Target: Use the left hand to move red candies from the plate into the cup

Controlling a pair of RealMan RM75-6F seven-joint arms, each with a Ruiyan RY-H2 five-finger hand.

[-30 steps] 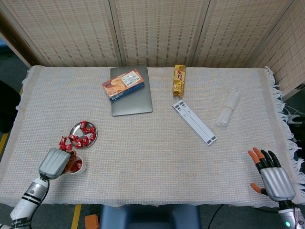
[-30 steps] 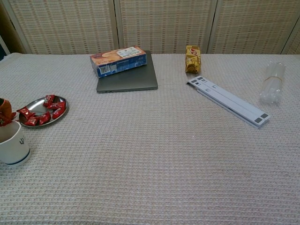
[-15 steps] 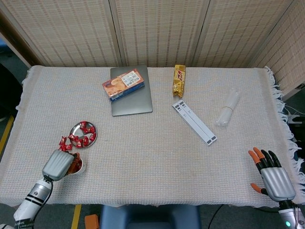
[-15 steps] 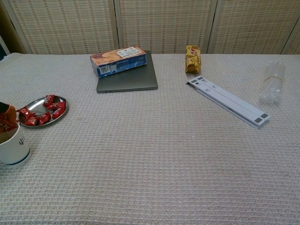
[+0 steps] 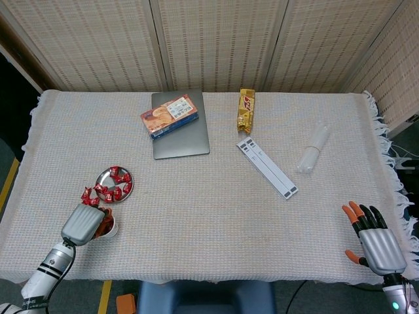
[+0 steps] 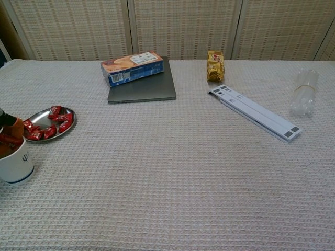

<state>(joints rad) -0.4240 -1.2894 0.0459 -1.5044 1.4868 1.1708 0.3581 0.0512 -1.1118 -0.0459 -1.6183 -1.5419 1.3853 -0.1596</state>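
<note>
The left hand (image 5: 84,224) is over the white cup (image 6: 15,164), fingertips at its mouth; whether it holds a candy I cannot tell. It should release low inside the smooth ceramic rim. Crinkly red candies (image 5: 112,191) lie on the round metal plate (image 5: 102,176) just beyond. The right hand (image 5: 375,243) rests apart, fingers spread, holding nothing.

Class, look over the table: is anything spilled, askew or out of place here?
Yes. A few red wrapped candies lie on the woven cloth, off the edge of the small round metal plate, near the left hand at the white cup.
</note>
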